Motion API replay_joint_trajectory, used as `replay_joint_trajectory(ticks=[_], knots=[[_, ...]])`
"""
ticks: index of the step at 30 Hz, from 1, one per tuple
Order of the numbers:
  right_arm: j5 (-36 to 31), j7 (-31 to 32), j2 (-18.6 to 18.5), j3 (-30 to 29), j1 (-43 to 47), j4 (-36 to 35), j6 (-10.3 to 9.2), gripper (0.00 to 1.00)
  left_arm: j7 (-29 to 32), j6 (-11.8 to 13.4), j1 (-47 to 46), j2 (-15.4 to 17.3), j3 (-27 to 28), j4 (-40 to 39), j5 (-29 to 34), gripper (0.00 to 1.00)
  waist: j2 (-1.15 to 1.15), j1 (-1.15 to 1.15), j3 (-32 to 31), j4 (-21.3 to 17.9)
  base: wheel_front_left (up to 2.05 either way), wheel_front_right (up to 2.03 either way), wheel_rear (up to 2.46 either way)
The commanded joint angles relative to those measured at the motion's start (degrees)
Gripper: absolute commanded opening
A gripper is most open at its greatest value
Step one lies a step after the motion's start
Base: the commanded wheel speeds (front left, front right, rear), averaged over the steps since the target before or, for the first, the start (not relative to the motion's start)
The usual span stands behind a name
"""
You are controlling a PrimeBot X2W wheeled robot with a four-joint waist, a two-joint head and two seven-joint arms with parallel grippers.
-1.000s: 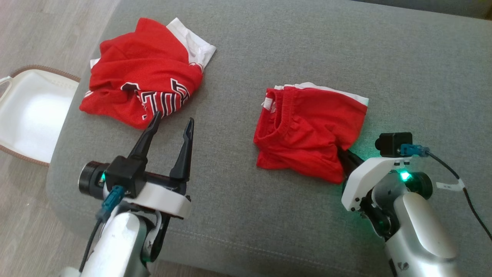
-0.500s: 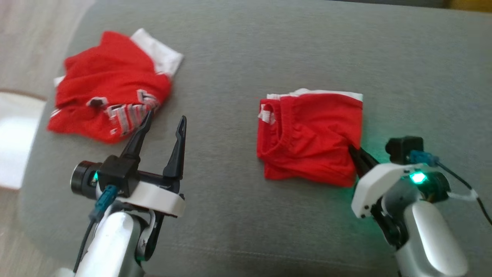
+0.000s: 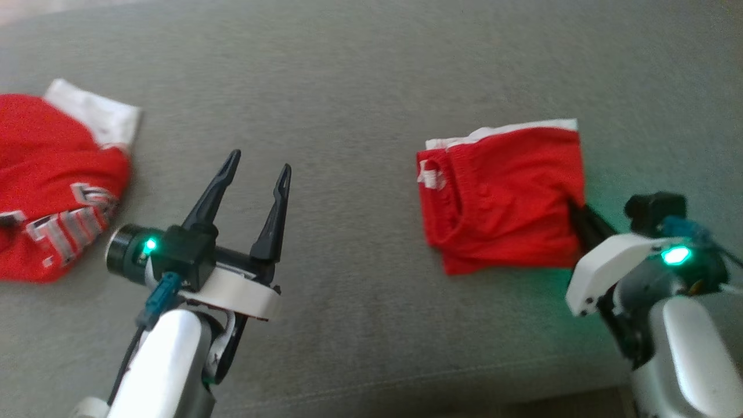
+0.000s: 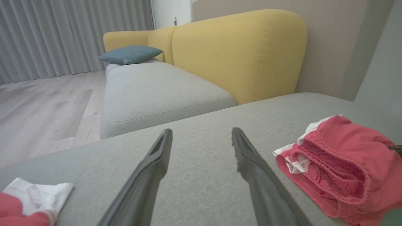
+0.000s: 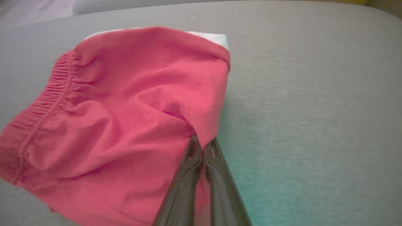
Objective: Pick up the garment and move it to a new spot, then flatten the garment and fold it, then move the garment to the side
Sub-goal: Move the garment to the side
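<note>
The folded red garment (image 3: 499,197) with a white hem lies on the grey sofa seat (image 3: 360,87), right of centre in the head view. My right gripper (image 3: 574,206) is shut on its near right edge, and the fingertips are buried in the cloth. In the right wrist view the shut fingers (image 5: 201,139) pinch a fold of the red garment (image 5: 125,110). My left gripper (image 3: 259,162) hovers open over bare seat to the garment's left, holding nothing. Its open fingers (image 4: 201,131) show in the left wrist view, with the garment (image 4: 339,169) to their right.
A second red jersey (image 3: 52,186) with white lettering lies crumpled at the far left of the seat. Behind the seat rise a yellow backrest (image 4: 238,53), a blue cushion (image 4: 130,54) and wooden floor (image 4: 37,100). The seat's front edge runs close to both arms.
The head view has swung right, so the white basket has left it. The folded garment, still held by my right gripper, now lies farther from the crumpled jersey. The left gripper stays open.
</note>
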Motion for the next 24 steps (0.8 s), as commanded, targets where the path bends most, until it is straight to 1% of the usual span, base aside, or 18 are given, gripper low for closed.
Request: replay_joint_trajectory(ticks=[1,5,9,18,20,24], knots=[[-0.83,-0.40,-1.32,0.33,-3.19,-2.36,0.37,0.00,-0.07,-0.12,-2.89,1.50,1.83,-2.31,0.43,1.00,0.00,0.00,2.22,-3.00,0.00,0.00,0.00],[-1.53,-0.92,-2.60,-2.05,-5.64,-1.46,0.37,0.00,0.47,-0.45,-3.57,2.20,1.59,-3.08,0.54,1.00,0.00,0.00,3.97,-5.48,0.00,0.00,0.00],[-2.09,-1.94,-4.12,-5.27,-8.55,-0.58,0.37,0.00,0.96,-0.92,-4.38,3.00,1.03,-4.27,1.02,1.00,0.00,0.00,5.69,-7.17,0.00,0.00,0.00],[-1.96,-3.67,-6.64,-12.27,-15.57,1.46,0.37,0.00,1.81,-1.76,-7.34,4.18,-0.04,-6.97,2.02,1.00,0.00,0.00,9.50,-8.97,0.00,0.00,0.00],[-2.03,-4.10,-6.79,-12.86,-16.62,2.24,0.37,0.00,1.91,-1.81,-7.92,4.27,-0.19,-7.61,2.14,1.00,0.00,0.00,10.37,-9.25,0.00,0.00,0.00],[-3.56,-5.92,-5.42,-16.42,-18.69,3.49,0.37,0.00,2.12,-1.77,-8.96,4.72,-0.08,-8.96,2.12,1.00,0.00,0.00,12.24,-9.80,0.00,0.00,0.00]])
